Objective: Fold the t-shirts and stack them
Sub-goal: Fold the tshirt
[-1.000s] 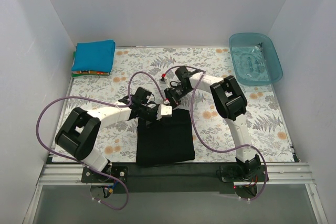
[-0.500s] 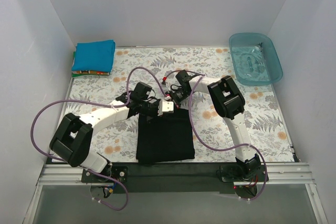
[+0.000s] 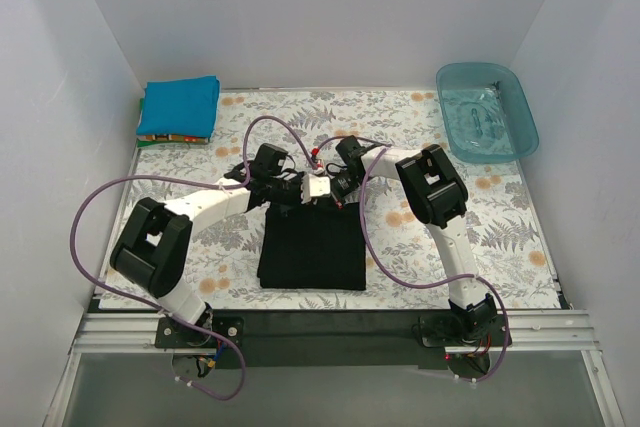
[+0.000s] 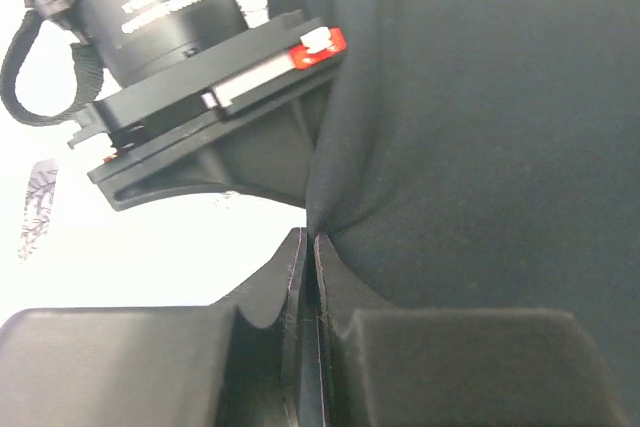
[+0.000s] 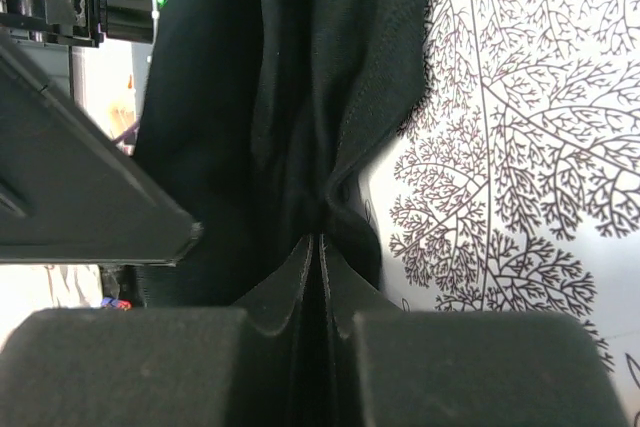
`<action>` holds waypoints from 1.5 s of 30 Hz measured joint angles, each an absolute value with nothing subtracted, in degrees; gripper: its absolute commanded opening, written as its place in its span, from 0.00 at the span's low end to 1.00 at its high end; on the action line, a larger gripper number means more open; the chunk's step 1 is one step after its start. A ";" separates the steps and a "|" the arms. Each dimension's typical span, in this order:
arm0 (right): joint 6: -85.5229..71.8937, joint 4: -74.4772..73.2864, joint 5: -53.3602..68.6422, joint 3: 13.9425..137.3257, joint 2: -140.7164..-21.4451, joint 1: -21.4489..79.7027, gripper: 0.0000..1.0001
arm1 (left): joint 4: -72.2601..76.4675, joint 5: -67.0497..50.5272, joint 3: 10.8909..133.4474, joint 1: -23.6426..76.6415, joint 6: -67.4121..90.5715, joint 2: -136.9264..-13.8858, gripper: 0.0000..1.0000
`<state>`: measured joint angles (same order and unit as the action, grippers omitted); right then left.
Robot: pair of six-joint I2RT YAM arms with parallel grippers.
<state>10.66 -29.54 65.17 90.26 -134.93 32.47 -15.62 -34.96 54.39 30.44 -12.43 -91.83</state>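
The black t-shirt point(image 3: 312, 249) lies folded as a narrow rectangle in the middle of the floral tablecloth point(image 3: 500, 227). My left gripper point(image 3: 296, 193) is shut on its far left edge; the left wrist view shows the jaws pinching black cloth point(image 4: 480, 147). My right gripper point(image 3: 338, 191) is shut on its far right edge, with cloth point(image 5: 330, 77) bunched at the jaw tips. The two grippers sit close together. A folded blue t-shirt point(image 3: 180, 105) tops a stack at the far left corner, with orange and green slivers beneath.
A translucent teal plastic tub point(image 3: 486, 110) stands at the far right corner. White walls close in the table on three sides. Purple cables loop over both arms. The black base rail point(image 3: 330, 327) runs along the near edge.
My left gripper has moved away from the bases, pulling the black shirt's far edge with it. The shirt has slid farther onto the table and its near edge left the base rail.
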 measured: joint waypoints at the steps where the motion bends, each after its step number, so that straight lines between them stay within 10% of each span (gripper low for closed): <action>1: 10.66 -29.54 65.14 90.26 -134.91 32.47 0.11 | -14.79 -34.81 54.28 30.22 -12.53 -92.29 0.00; 15: 14.39 -35.92 57.78 92.84 -130.08 32.75 0.38 | -11.86 -38.72 42.65 32.75 -16.69 -82.08 0.00; 25: 20.08 -39.72 57.74 92.68 -123.63 32.82 0.20 | -13.43 -40.32 39.35 36.40 -19.99 -76.88 0.00; 45: 22.94 -44.93 66.76 93.01 -136.25 33.78 0.18 | -11.81 -38.11 44.66 35.59 -20.82 -76.12 0.00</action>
<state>22.94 -44.93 66.76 93.01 -136.25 33.78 -11.81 -38.11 44.66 35.59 -20.82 -76.12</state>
